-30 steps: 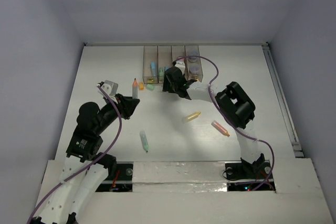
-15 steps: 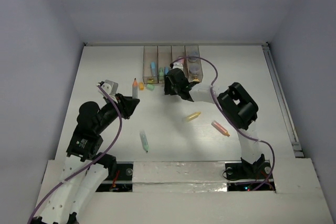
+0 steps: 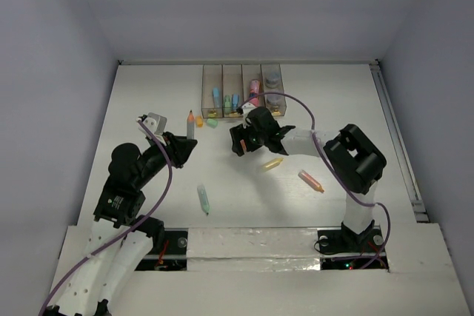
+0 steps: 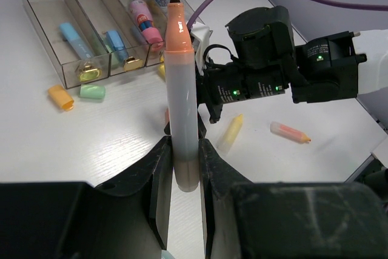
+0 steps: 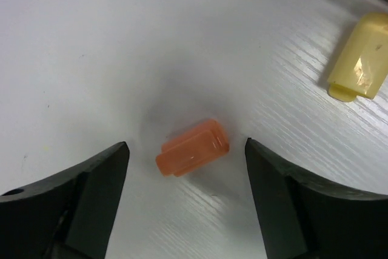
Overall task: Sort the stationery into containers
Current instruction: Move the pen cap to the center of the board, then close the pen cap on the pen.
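My left gripper (image 4: 183,150) is shut on an uncapped pale marker with an orange tip (image 4: 180,83) and holds it upright above the table; both show in the top view, the gripper (image 3: 182,147) and the marker (image 3: 190,125). My right gripper (image 5: 187,145) is open and low over the table, its jaws on either side of a small orange cap (image 5: 193,148) without touching it. In the top view that cap shows as a bit of orange between the right gripper's fingers. The four joined clear bins (image 3: 241,72) hold blue, green and pink markers and grey round pieces.
Loose on the table are an orange cap (image 3: 199,121), a green cap (image 3: 212,123), a yellow marker (image 3: 273,163), an orange-pink marker (image 3: 311,181) and a green marker (image 3: 204,199). A yellow cap (image 5: 359,65) lies close to the right gripper.
My right gripper moved from the bins toward the near side and down to the table, uncovering a pink marker in the third bin. The left arm and its marker stayed still.
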You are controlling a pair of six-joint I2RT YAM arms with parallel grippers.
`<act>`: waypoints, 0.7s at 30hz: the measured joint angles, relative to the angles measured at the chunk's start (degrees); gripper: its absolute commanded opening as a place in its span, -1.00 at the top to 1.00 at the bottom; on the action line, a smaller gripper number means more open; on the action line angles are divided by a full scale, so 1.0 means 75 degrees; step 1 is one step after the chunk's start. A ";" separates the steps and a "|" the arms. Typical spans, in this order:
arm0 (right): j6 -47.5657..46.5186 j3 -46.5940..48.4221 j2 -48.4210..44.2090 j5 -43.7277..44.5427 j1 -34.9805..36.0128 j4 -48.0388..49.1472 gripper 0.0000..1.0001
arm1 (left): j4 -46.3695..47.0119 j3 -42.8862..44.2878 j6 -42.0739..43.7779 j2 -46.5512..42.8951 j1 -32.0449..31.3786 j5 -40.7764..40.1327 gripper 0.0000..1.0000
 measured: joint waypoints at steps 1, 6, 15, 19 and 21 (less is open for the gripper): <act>-0.0032 0.0003 0.0000 -0.0070 0.0003 -0.0003 -0.77 | 0.0000 0.0000 0.0000 0.0000 0.0000 0.0000 1.00; 0.0085 0.0117 -0.0006 -0.0122 0.0000 -0.0248 -0.83 | 0.0000 0.0000 0.0000 0.0000 0.0000 0.0003 1.00; 0.0781 0.0131 -0.0157 -0.0114 0.0012 -0.0898 -0.35 | 0.0003 0.0000 -0.0003 0.0000 0.0050 0.0050 1.00; 0.0950 0.0131 -0.0160 -0.0201 0.0041 -0.0915 -0.34 | 0.0003 0.0000 -0.0003 0.0000 0.0050 0.0058 1.00; 0.1005 0.0152 -0.0160 -0.0248 0.0073 -0.0930 -0.35 | 0.0003 0.0000 -0.0003 0.0000 0.0052 0.0061 1.00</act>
